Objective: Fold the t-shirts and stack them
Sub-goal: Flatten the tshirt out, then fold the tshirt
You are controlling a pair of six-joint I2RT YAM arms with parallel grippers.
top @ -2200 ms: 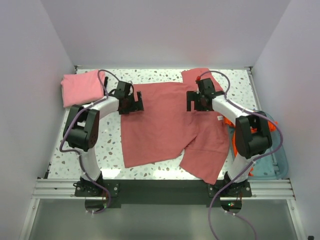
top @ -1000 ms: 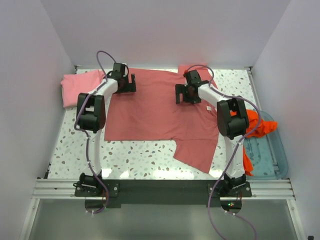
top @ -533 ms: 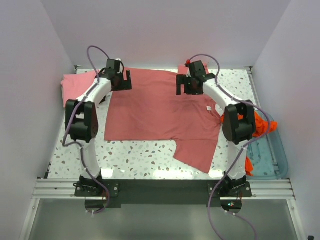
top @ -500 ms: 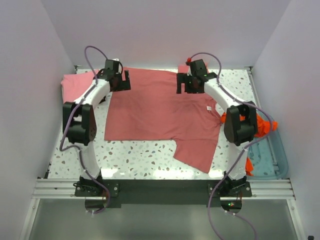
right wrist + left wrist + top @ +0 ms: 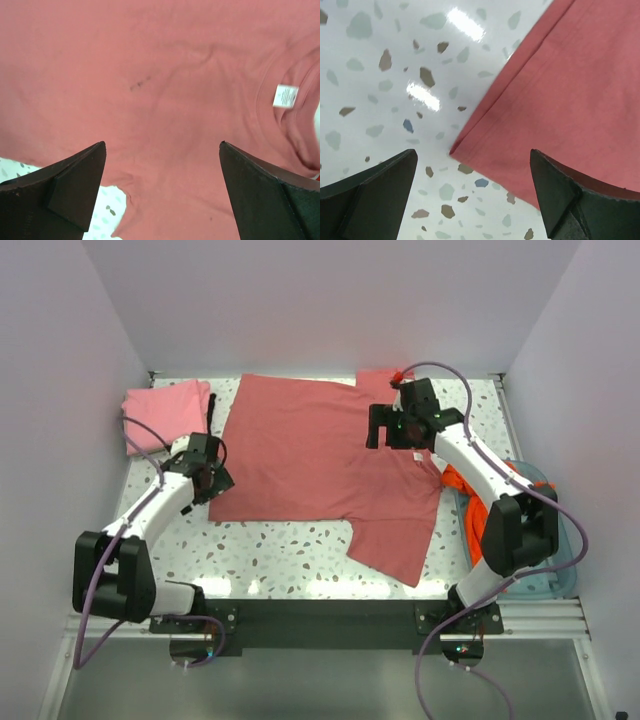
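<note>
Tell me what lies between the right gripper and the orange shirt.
The neck end of the rose-red shirt, with its white label, lying flat on the table. The top view shows this; the right wrist view shows the label too.

White tabletop with grey and brown terrazzo flecks (image 5: 290, 540), glossy, with glare along its front edge. Pale blue see-through plastic tray (image 5: 545, 578) sits at the right front corner, its rounded rim close to the wall. Plain white walls (image 5: 330, 300) on three sides; a ribbed aluminium rail (image 5: 320, 618) runs along the near edge.
</note>
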